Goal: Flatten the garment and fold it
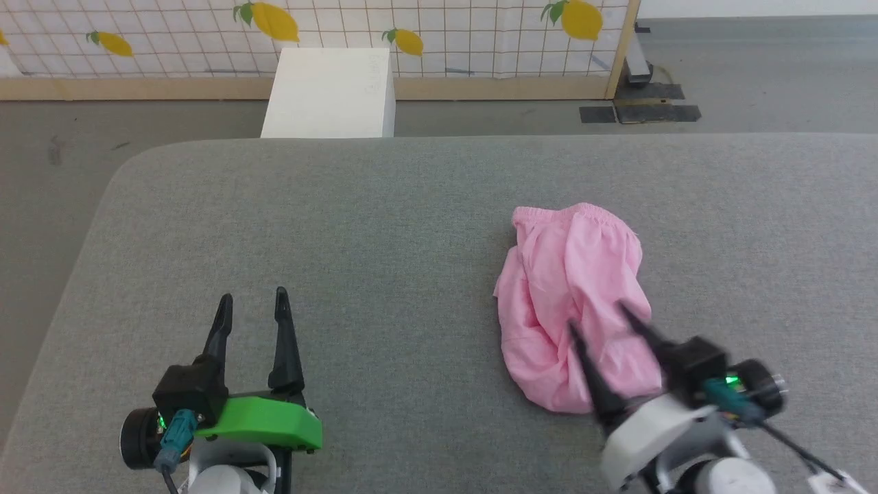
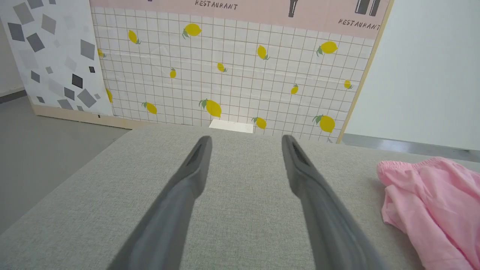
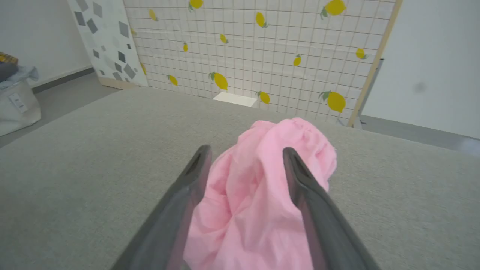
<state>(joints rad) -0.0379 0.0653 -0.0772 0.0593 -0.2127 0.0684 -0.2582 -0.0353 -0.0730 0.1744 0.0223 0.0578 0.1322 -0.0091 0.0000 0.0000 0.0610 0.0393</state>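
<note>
Your right gripper [image 1: 597, 315] gaped wide over the crumpled thin pink fabric garment [image 1: 549, 288]; it looked soft, floppy, so pinch the gathered waistband [image 1: 576, 211].

a wide grey bench [image 1: 411, 206] lies bare across its left and middle, so the stretch ahead of the left claw [image 1: 252, 295], whose fingers stand apart, is free right up to the far edge. the one obstacle on the surface is the crumpled pink garment [image 1: 569, 288], heaped on the right half. the right claw [image 1: 598, 317] is at the heap's near end, fingers spread, with fabric showing between them. bare bench continues to the right of the heap and beyond it. past the far edge a white box [image 1: 329, 92] stands on the floor [image 1: 55, 171] before a lemon-patterned panel [image 1: 439, 34], well apart from both claws. the bench's left edge drops to open floor.
</note>
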